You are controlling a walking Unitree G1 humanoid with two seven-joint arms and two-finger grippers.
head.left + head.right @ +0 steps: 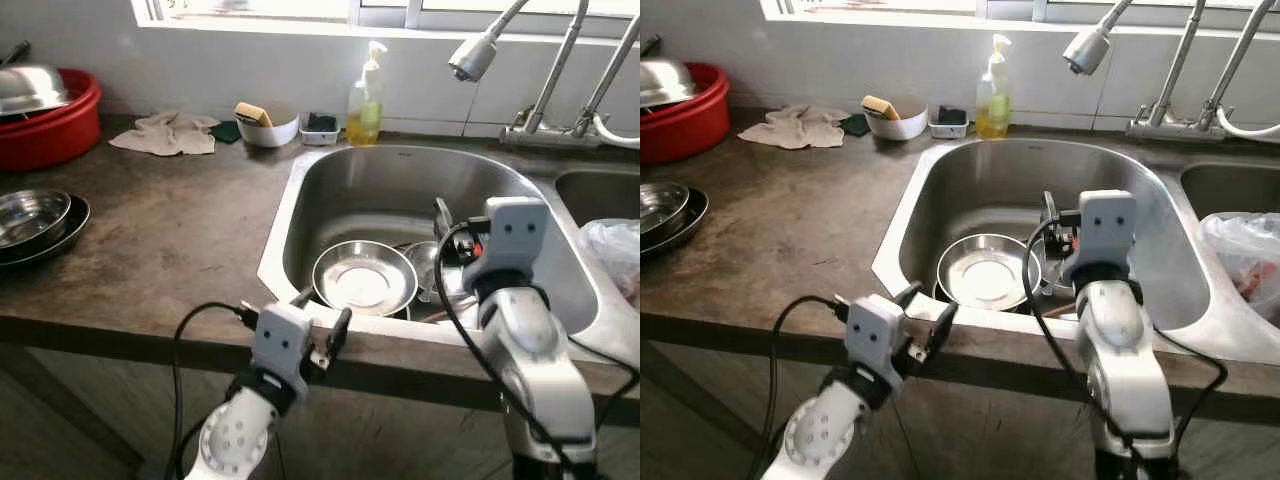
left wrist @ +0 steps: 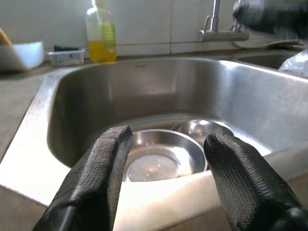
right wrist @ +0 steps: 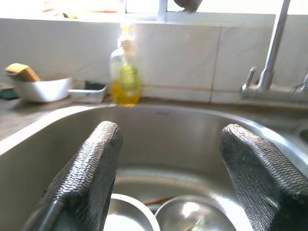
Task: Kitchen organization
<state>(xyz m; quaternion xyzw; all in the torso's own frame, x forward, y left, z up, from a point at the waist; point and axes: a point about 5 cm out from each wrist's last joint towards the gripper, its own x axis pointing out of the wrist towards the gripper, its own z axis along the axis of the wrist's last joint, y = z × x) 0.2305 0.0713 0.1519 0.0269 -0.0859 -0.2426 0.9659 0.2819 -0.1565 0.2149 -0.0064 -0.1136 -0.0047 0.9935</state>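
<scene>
- Left eye view: we logged the left gripper (image 1: 322, 318) at the sink's (image 1: 300, 190) front rim, fingers spread, holding nothing.
- We saw the right gripper (image 3: 166, 178) released above the basin.
- Steel bowl (image 1: 365, 277) lay in the sink; a smaller bowl (image 2: 202, 129) sat just beside it.
- Soap bottle (image 1: 365, 100) stood on the counter (image 1: 190, 240) behind.

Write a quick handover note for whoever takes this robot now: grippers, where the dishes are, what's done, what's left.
Left gripper: open, empty, at the sink's front rim.
Right gripper: open, empty, over the basin, aimed toward the soap bottle.
In the sink: a large steel bowl with a smaller steel bowl beside it.
On the counter, robot's left: stacked steel bowls and a red basin holding a steel dish.
Done: nothing lifted from the sink.
Left: probably take the sink bowls out and sort them.
</scene>
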